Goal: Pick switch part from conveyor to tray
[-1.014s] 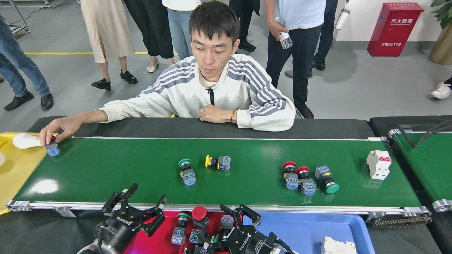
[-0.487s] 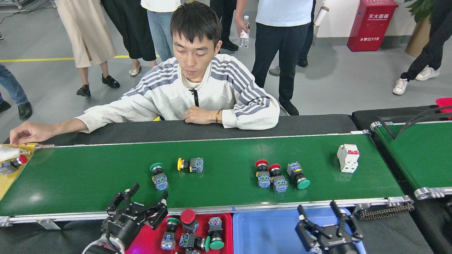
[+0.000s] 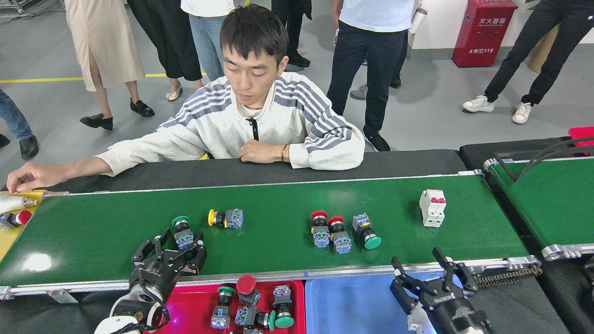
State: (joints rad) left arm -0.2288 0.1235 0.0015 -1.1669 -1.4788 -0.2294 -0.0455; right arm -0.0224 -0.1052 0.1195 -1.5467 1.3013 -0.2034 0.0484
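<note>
At lower left, the left gripper is closing over the conveyor, its fingers flanking a green-capped switch part. If the belt is running, the part could slip out before the close, or a finger could knock it away. The red tray below holds several switch parts; the blue tray holds a white breaker-style block, partly hidden. The right gripper hovers open at lower right.

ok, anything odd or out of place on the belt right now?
One thing: a white breaker-style block stands upright far right on the conveyor, unlike the push-button switch parts, which all lie tipped on their sides. No visible damage or spills.
</note>
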